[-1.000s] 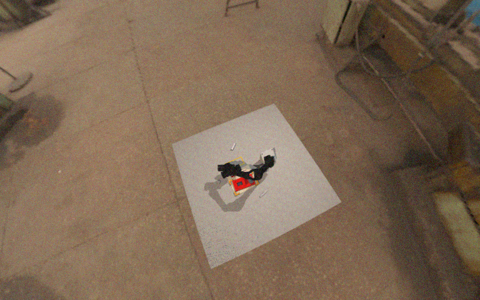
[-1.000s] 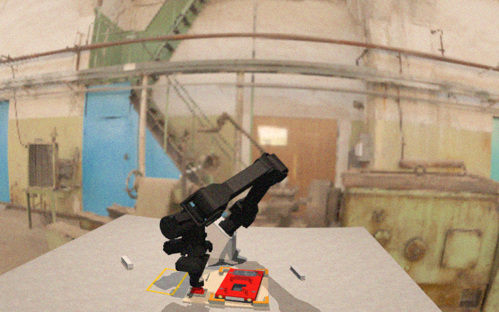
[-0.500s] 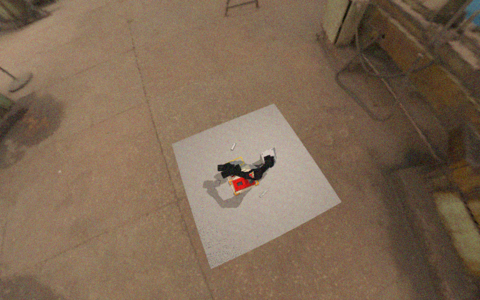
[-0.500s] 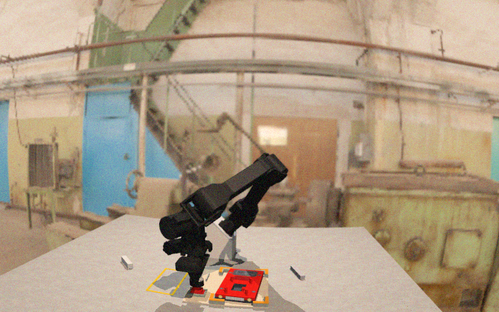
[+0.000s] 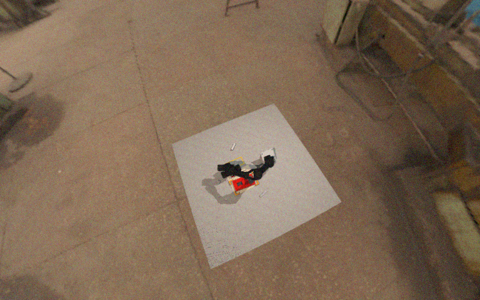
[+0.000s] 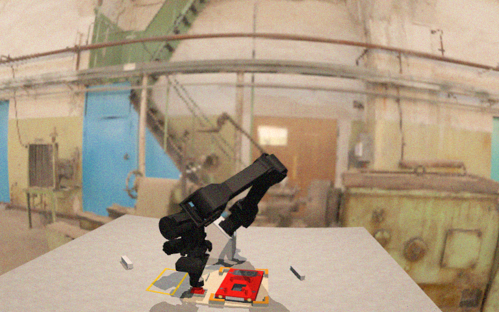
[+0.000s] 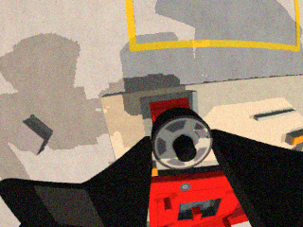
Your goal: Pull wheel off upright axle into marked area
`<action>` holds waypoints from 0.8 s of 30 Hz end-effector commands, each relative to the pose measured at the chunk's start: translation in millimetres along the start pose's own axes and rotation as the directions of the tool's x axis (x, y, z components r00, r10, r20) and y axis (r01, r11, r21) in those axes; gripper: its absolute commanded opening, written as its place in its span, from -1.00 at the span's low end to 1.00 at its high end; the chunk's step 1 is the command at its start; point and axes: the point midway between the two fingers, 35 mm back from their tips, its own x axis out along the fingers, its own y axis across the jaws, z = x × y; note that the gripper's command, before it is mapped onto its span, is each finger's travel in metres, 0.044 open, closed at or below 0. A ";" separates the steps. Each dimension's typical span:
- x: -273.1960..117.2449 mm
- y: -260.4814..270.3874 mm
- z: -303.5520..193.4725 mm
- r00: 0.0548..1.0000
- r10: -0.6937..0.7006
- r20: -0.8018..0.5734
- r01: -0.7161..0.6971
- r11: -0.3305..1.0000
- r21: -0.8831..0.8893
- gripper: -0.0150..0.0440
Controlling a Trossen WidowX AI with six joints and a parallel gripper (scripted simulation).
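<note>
My gripper (image 6: 197, 281) (image 7: 181, 139) is shut on the wheel (image 7: 177, 114), a black tyre with a grey spoked rim, with one finger on each side of it. The wheel is upper side up in the wrist view, with a dark round centre. A red block (image 6: 197, 290) (image 7: 169, 107) is under and just beyond the wheel. The fingers and wheel hide the axle's shaft, so I cannot tell how far the wheel sits on it. The marked area, a yellow outline (image 5: 241, 159) (image 6: 156, 279) (image 7: 213, 44), lies on the table to the gripper's left in the exterior view.
A red car body (image 5: 247, 184) (image 6: 243, 281) (image 7: 172, 191) lies on a cream board (image 7: 224, 115) between orange corner pieces, right beside the gripper. Two small bars, one white (image 5: 233, 146) (image 6: 127, 262) and one grey (image 5: 263, 193) (image 6: 297, 273), lie farther out on the table.
</note>
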 end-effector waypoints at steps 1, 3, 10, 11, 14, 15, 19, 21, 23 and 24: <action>-21.3 -2.7 2.7 1.000 0.022 0.005 -0.022 0.999 0.027 -0.49; -22.0 -2.8 2.7 1.000 0.022 0.005 -0.022 0.999 0.027 -0.49; -24.3 -2.9 2.7 1.000 0.022 0.005 -0.023 0.999 0.027 -0.49; -24.7 -2.9 2.7 1.000 0.022 0.005 -0.023 0.999 0.027 -0.49; -25.7 -3.0 2.7 1.000 0.023 0.005 -0.023 0.999 0.028 -0.49; -26.0 -3.0 2.7 1.000 0.023 0.005 -0.023 0.999 0.028 -0.49; -27.3 -3.1 2.7 1.000 0.023 0.005 -0.023 0.999 0.028 -0.49; -5.1 -1.0 0.2 1.000 -0.005 -0.001 0.005 1.000 0.002 -0.40; -16.3 -1.3 0.3 1.000 0.019 0.003 -0.019 1.000 0.024 -0.22; -18.2 -1.4 0.3 1.000 0.023 0.004 -0.023 0.999 0.028 -0.14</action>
